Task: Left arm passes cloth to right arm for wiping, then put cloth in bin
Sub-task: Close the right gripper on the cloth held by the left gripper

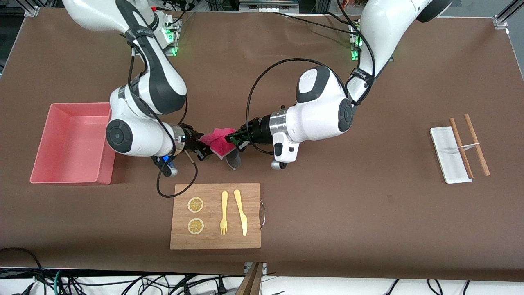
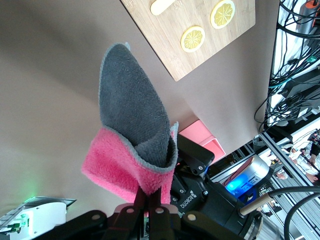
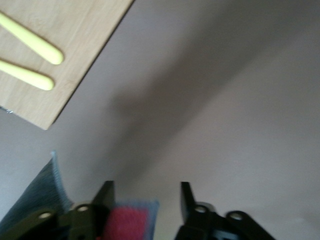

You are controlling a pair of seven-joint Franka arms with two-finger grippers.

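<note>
Two end effectors meet mid-handover: left end effector [image 1: 234, 140] clamps the cloth [image 1: 219, 142], right end effector [image 1: 203, 148] at its nine o'clock stands part-open around it and must close firmly next.

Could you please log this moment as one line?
phase: handover | left gripper: shut on cloth | right gripper: open around cloth | bin: empty
</note>
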